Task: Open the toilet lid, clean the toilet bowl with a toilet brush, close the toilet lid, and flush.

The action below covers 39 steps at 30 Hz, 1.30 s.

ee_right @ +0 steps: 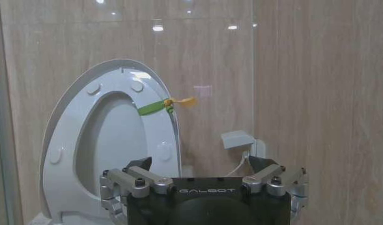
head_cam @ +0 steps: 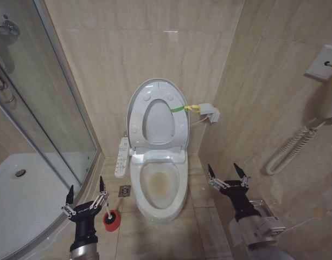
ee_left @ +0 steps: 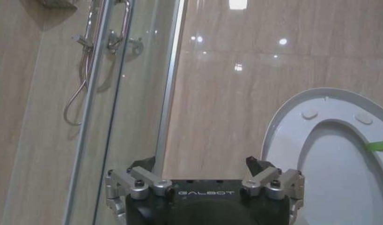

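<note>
Toilet lid (head_cam: 134, 103) raised, standing upright against the back wall at frame centre in the head view; glossy white, small bumpers visible on the ring seat (head_cam: 179, 116) folded up with it. Green strap (head_cam: 178, 108) with a yellow end runs from the seat's right edge toward a small white box (head_cam: 211, 114) on the right wall.

Toilet bowl (head_cam: 179, 187) open just below the lid, centre frame; white oval rim, yellowish-brown staining around the water at its bottom.

Toilet brush (head_cam: 111, 218) sits in its red round holder on the floor, lower left of centre, just left of the bowl's foot. The red cup and a dark top are clear; a thin white handle rises from the cup.

White control panel (head_cam: 122, 157) mounted left of the bowl.

Left claw (head_cam: 85, 193) at lower left, fingers pointing up, spread wide, holding nothing; the brush holder lies just beside it to the right. Left wrist view: left claw (ee_left: 204, 171) faces shower glass and the lid's edge.

Right claw (head_cam: 227, 171) at lower right, to the right of the bowl, fingers up, spread wide, empty. Right wrist view: right claw (ee_right: 204, 168) faces the raised lid.
</note>
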Tool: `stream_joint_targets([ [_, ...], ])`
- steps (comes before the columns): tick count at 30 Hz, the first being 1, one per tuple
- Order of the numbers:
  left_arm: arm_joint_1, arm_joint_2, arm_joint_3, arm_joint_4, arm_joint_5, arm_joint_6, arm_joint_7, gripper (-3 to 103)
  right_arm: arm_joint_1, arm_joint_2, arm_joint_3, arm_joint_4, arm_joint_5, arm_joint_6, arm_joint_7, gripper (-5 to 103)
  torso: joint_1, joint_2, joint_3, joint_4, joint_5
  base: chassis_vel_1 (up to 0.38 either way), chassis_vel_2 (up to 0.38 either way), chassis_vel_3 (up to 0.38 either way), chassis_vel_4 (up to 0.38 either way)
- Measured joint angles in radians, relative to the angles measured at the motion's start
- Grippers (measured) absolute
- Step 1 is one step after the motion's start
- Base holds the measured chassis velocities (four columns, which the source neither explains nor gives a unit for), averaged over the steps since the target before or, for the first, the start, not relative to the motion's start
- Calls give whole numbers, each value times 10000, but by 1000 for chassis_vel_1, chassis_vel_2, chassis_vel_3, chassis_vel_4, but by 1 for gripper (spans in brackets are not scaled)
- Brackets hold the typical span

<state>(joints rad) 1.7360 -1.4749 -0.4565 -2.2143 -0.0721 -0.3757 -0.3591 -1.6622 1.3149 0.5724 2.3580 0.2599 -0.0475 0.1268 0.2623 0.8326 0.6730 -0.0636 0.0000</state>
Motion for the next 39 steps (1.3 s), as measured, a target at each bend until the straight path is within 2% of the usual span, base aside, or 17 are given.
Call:
stream_joint_targets([
  [16, 208, -72, -116, -184, 296, 10, -241, 99, 0, 0, 0, 0, 0, 0, 0, 100, 0, 0, 0, 0, 0, 0, 0, 0, 0],
  [23, 355, 299, -693, 8, 244, -314, -247, 99, 0, 0, 0, 0, 0, 0, 0, 100, 0, 0, 0, 0, -1, 0, 0, 0, 0],
  [39, 392, 293, -695, 119, 256, -379, -216, 99, 0, 0, 0, 0, 0, 0, 0, 100, 0, 0, 0, 0, -1, 0, 0, 0, 0],
])
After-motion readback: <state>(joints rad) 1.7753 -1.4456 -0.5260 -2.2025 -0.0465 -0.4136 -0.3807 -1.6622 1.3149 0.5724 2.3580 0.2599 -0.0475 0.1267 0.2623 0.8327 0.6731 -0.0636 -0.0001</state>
